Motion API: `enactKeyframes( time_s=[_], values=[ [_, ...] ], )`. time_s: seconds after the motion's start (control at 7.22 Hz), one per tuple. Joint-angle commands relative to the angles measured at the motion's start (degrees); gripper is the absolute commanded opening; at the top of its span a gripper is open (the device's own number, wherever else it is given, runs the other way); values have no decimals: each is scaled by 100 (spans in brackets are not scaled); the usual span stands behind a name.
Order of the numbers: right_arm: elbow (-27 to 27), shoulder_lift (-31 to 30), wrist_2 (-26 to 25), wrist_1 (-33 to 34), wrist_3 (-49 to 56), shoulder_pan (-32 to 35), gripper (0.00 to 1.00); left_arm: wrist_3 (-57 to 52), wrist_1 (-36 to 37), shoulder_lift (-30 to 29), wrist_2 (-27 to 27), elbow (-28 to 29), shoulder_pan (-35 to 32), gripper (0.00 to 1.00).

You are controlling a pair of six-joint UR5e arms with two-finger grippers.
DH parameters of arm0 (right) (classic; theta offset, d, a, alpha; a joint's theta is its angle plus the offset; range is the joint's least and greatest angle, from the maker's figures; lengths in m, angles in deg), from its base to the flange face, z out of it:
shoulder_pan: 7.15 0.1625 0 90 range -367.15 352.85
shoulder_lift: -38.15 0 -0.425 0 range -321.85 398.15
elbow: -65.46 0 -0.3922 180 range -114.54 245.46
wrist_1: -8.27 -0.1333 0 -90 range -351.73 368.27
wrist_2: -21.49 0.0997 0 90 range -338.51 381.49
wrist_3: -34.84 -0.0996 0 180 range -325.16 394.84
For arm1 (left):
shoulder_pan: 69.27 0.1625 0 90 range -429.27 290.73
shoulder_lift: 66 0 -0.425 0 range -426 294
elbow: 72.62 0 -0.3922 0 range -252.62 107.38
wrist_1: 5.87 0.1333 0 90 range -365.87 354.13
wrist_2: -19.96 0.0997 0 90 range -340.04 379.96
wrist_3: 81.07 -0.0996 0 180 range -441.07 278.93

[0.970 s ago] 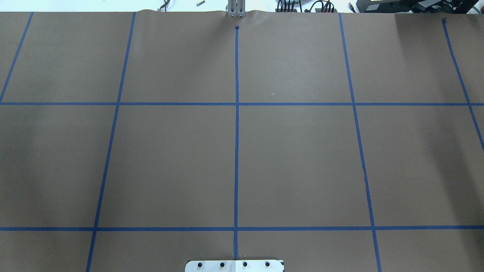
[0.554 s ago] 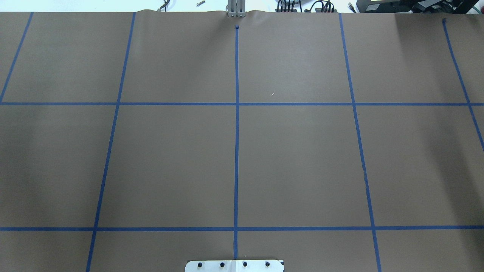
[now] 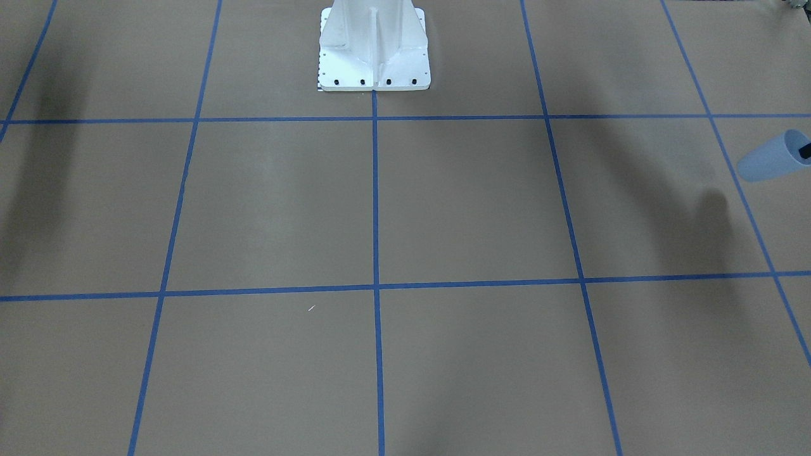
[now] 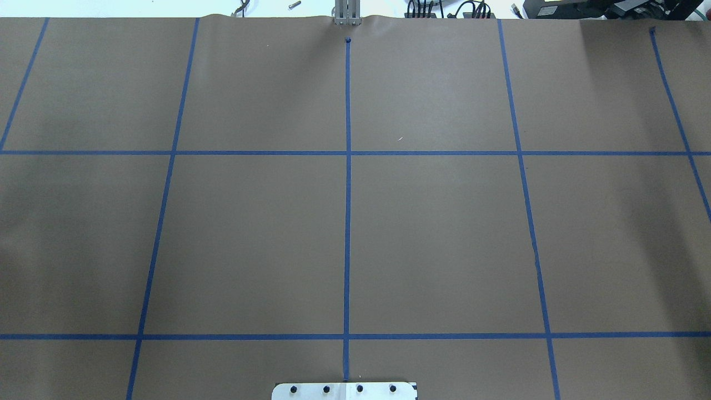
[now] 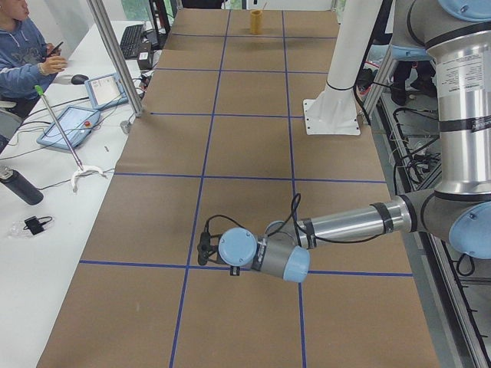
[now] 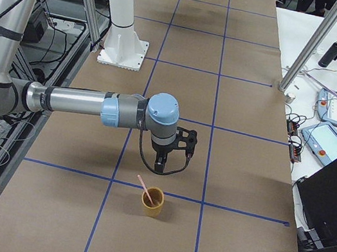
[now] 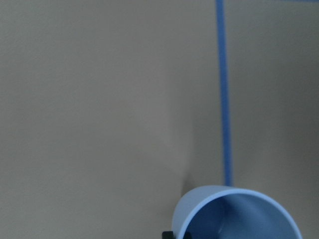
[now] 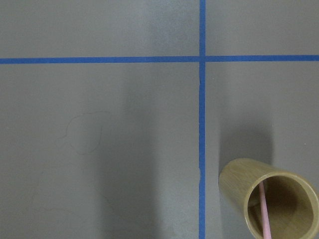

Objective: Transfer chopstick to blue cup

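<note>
Pale pink thin chopstick (image 8: 265,209) is awaiting pickup from tan cylindrical cup (image 8: 234,184): right gripper (image 6: 162,163), jaws unclear, is needing alignment overhead; left gripper (image 3: 803,152) is clamping light blue plastic tumbler (image 3: 763,161).

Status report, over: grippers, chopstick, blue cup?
Left gripper at blue cup rim, jaws clamped on it. Right gripper hovering near tan cup, jaws unclear. Chopstick leans in tan cup, untouched. No obstacle seen.

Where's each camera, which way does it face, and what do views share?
Front-facing: across the table, facing the base; blue cup at right edge.
Overhead: behind the base, looking down; its edge only.
Exterior left: table's left end; left arm near.
Exterior right: opposite end; right arm near, chopstick in tan cup.
Left wrist: down onto the blue cup, shared with front-facing.
Right wrist: down onto tan cup and chopstick, as exterior right.
</note>
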Motion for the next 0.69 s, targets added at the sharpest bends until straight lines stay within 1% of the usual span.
enactKeyframes(
  time_s=[0.0, 0.14, 0.42, 0.55],
  values=[
    [0, 15, 16, 0, -9, -41, 100, 2172, 157, -1199, -34, -444, 907, 0],
    [0, 128, 33, 8, -78, -59, 100, 3383, 175, -2032, 410, -445, 1548, 0],
    [27, 244, 60, 0, -237, -103, 100, 5661, 201, -3554, 1525, -472, 2831, 0],
    [27, 244, 60, 0, -237, -111, 100, 6211, 462, -4135, 2279, -402, 3585, 0]
  ],
)
